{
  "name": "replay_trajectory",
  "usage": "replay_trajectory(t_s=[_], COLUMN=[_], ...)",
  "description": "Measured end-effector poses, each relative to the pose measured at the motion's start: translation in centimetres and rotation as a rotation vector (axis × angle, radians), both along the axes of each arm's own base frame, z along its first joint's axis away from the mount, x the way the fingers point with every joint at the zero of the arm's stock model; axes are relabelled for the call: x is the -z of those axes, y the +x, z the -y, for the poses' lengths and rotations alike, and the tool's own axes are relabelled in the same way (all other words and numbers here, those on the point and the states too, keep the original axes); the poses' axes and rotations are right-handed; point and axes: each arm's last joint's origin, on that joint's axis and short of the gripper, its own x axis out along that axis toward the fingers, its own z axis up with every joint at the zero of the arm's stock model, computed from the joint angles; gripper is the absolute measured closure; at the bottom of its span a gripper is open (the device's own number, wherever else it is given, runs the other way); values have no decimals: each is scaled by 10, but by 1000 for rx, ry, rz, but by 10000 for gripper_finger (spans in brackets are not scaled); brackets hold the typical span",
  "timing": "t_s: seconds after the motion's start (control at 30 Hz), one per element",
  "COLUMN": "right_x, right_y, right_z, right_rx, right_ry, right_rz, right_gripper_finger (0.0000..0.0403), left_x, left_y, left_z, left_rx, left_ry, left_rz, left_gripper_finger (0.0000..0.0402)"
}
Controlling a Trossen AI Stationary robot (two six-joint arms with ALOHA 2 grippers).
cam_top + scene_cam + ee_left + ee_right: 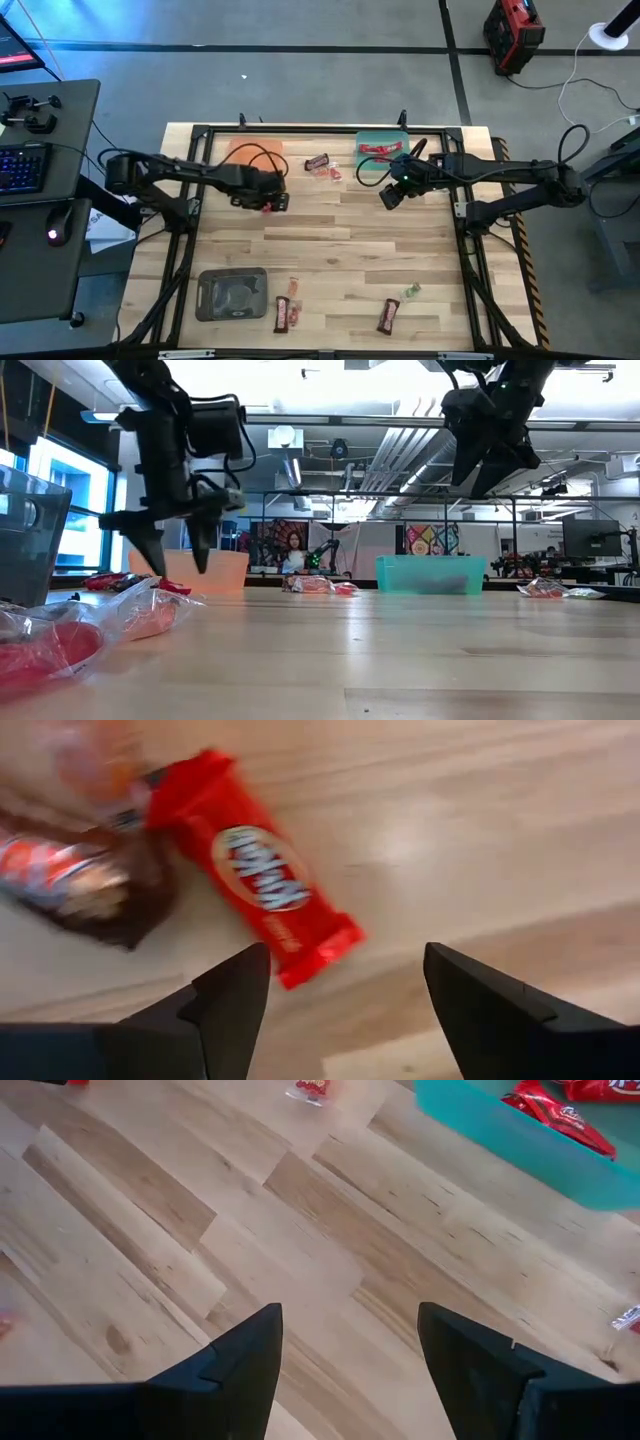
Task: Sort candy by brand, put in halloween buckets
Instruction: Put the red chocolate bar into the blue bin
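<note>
My left gripper [272, 201] is open and hovers low over the table just near of the orange bucket [255, 155]. In its wrist view a red candy bar [268, 885] and a dark brown bar [85, 885] lie flat on the wood ahead of the open gripper [345, 990]. My right gripper [390, 195] is open and raised above bare table, just near of the green bucket [383, 148], which holds red candies [560, 1115]. The grey bucket [232, 293] stands by the near edge. In the low view the left gripper [180, 565] stands in front of the orange bucket [205, 572].
Loose candies lie between the orange and green buckets [322, 167]. More bars lie near the table's near edge [286, 314] [388, 315], with a small pale piece [411, 291] beside them. The table's middle is bare wood [340, 240]. Cables run over the orange bucket.
</note>
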Motion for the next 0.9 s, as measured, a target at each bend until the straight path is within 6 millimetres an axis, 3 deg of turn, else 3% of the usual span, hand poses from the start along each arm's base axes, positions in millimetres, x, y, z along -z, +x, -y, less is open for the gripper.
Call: replay_trajectory(t_s=[0.33,0.6,0.73,0.9], right_x=[-1,-2,-2,-2], right_y=[2,2,3,4], right_z=[2,2,2,3], right_rx=[31,60,60,66], right_ry=[4,12,11,4], right_rz=[33,43,47,61], right_gripper_finger=[176,176,176,176], left_x=[14,28,28,16], left_y=[4,6,5,8], left_z=[-3,-7,-6,0], left_rx=[-108,-47,9,114], left_ry=[90,62,49,22], left_rz=[-56,-122,-131,-45], left_gripper_finger=[149,159,219,346])
